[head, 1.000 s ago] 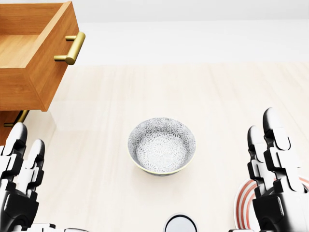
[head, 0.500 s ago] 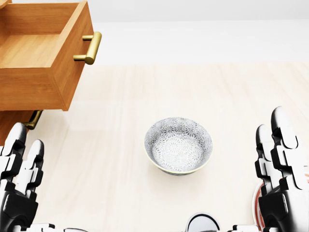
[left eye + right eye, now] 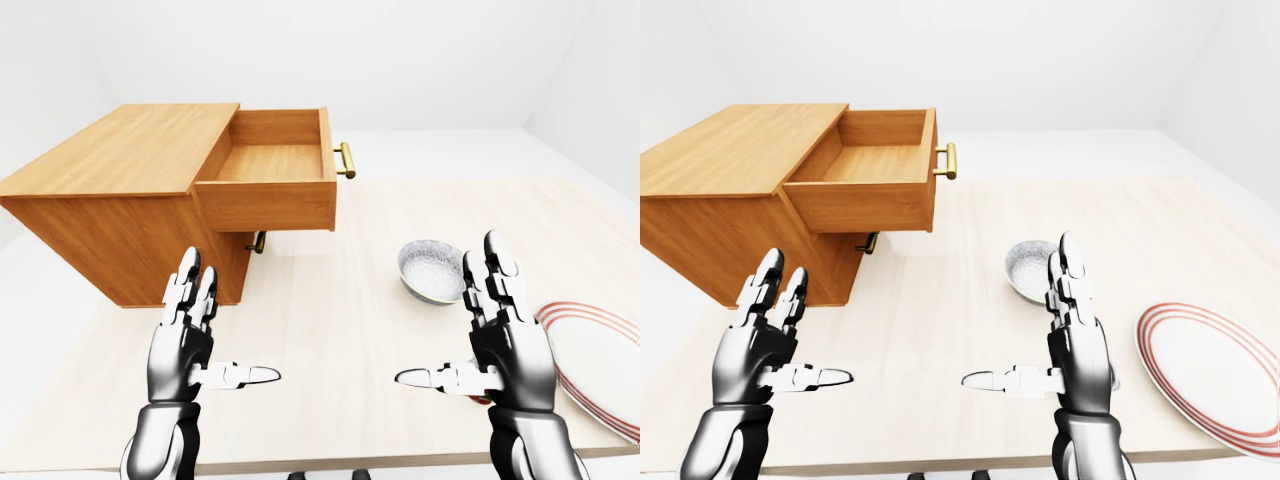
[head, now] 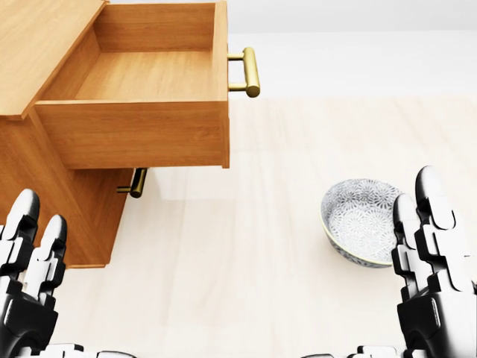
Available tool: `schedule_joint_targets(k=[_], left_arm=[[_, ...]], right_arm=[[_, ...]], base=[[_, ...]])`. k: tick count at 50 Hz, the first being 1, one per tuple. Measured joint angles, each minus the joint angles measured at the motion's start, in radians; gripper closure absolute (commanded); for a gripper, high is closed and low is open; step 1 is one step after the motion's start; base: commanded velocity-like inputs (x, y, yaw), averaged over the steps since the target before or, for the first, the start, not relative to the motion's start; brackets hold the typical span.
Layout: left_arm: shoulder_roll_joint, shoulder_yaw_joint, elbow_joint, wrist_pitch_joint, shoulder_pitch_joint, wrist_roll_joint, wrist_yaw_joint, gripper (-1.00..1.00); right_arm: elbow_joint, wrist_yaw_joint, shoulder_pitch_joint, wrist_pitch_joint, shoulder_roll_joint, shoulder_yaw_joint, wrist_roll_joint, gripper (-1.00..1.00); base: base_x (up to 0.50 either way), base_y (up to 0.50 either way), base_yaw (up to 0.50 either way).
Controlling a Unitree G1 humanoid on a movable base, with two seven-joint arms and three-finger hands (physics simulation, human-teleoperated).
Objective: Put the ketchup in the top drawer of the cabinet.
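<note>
**Ketchup partly hidden behind right hand; top drawer stands open**

The pulled-out wooden top drawer (image 4: 141, 74) of the wooden cabinet (image 3: 110, 160) with its brass bar handle (image 4: 251, 71) overhangs the pale wood bench (image 4: 246, 246). Left robot hand (image 3: 190, 345) and right robot hand (image 3: 495, 340) hover spread wide, empty, bare bench between them. A grey patterned bowl (image 4: 361, 220) and a red-ringed white plate (image 3: 1215, 365) lie to the right.

Bowl (image 3: 432, 270): right rim hidden behind right hand (image 3: 505, 335). Striped plate (image 3: 1210, 375): cut off at right edge of right-eye view. Lower drawer handle (image 4: 134, 183): largely concealed beneath open top drawer (image 4: 141, 74).
</note>
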Motion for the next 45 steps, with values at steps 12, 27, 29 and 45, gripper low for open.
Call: schedule_joint_targets(k=[12,27,29,45], left_arm=[[0.0,0.001,-0.005,0.002,0.002,-0.001,-0.002,-1.0],[0.001,0.003,-0.004,-0.001,0.004,-0.003,-0.003,-1.0],[0.001,0.003,-0.005,-0.001,0.004,-0.003,-0.003,-1.0],[-0.001,0.001,-0.003,-0.005,0.007,-0.002,-0.004,-1.0]], right_arm=[[0.008,-0.001,-0.005,0.0,0.0,0.001,-0.002,-1.0],[0.024,-0.005,-0.018,0.0,0.002,0.0,0.002,-1.0],[0.024,-0.005,-0.018,0.0,0.002,-0.001,0.004,-1.0],[0.024,0.022,-0.009,0.0,0.005,-0.019,0.044,-1.0]], base=[[0.0,0.5,0.0],[0.0,0.16,0.0],[0.0,0.0,0.0],[0.25,0.0,0.0]])
